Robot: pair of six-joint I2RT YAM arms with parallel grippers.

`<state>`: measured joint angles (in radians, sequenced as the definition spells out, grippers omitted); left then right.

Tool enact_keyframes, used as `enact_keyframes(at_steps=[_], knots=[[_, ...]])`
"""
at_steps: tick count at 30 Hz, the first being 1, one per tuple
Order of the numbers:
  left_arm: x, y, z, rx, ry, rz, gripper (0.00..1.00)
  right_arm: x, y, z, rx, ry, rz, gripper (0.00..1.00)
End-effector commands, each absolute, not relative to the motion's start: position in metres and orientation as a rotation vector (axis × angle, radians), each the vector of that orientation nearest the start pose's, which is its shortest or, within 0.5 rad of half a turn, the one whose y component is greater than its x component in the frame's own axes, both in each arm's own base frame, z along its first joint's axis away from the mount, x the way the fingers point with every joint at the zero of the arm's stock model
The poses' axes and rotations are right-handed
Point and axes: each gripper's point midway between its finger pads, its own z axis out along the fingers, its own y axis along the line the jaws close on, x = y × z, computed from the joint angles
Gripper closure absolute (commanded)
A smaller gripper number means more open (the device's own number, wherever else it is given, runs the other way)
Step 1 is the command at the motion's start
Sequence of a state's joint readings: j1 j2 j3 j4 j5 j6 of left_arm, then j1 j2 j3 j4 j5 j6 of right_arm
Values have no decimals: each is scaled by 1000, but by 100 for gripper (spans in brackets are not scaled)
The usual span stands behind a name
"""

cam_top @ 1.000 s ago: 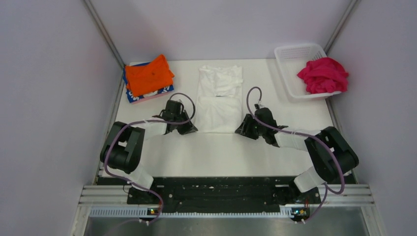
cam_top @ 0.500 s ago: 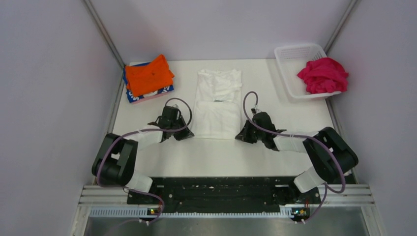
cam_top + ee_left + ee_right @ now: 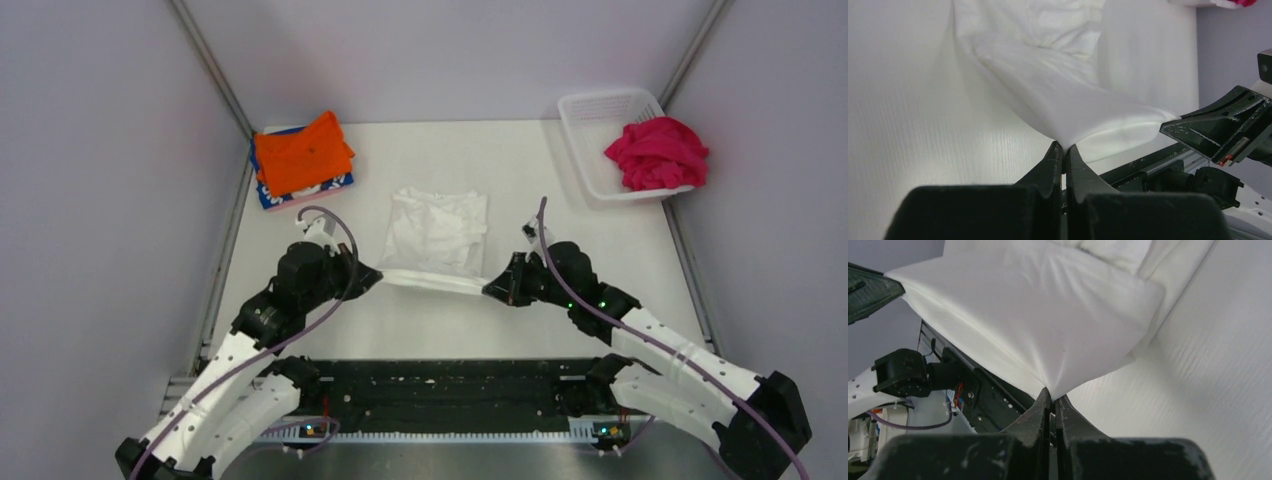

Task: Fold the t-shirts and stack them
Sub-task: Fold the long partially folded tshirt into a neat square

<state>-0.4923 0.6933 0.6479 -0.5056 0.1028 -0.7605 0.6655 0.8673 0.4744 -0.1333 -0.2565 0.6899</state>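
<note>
The white tee (image 3: 437, 225) lies folded at the centre of the table (image 3: 560, 230). Its far part rests flat on the surface. Its near edge is raised off the table and stretched taut between the two grippers.

The left gripper (image 3: 372, 276) pinches the near-left corner, at 7 o'clock of the tee, with its fingers clamped tight on the cloth. The right gripper (image 3: 492, 290) pinches the near-right corner, at 5 o'clock, with its fingers likewise clamped tight on the cloth. Both wrist views show the cloth fanning out from the fingertips.

The orange tee (image 3: 300, 153) sits folded at 10 o'clock of the white tee, on top of the blue-patterned tee (image 3: 272, 197). The pink tee (image 3: 657, 152) lies bunched at 2 o'clock in the basket (image 3: 595, 122), draped over its right rim.
</note>
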Motion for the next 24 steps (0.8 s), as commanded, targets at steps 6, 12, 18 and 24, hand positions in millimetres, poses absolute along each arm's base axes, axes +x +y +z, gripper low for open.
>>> enact_keyframes(at_steps=[6, 12, 18, 24], knots=[[271, -149, 230, -333, 1988, -667, 100, 257, 215, 182, -25, 2125, 872, 100], [330, -149, 232, -336, 1986, -537, 100, 314, 204, 197, 65, 2082, 797, 100], [375, -146, 234, -350, 1990, -446, 100, 358, 203, 208, 79, 2046, 792, 100], [419, -139, 219, -378, 2027, -434, 100, 395, 205, 202, 85, 2042, 809, 100]])
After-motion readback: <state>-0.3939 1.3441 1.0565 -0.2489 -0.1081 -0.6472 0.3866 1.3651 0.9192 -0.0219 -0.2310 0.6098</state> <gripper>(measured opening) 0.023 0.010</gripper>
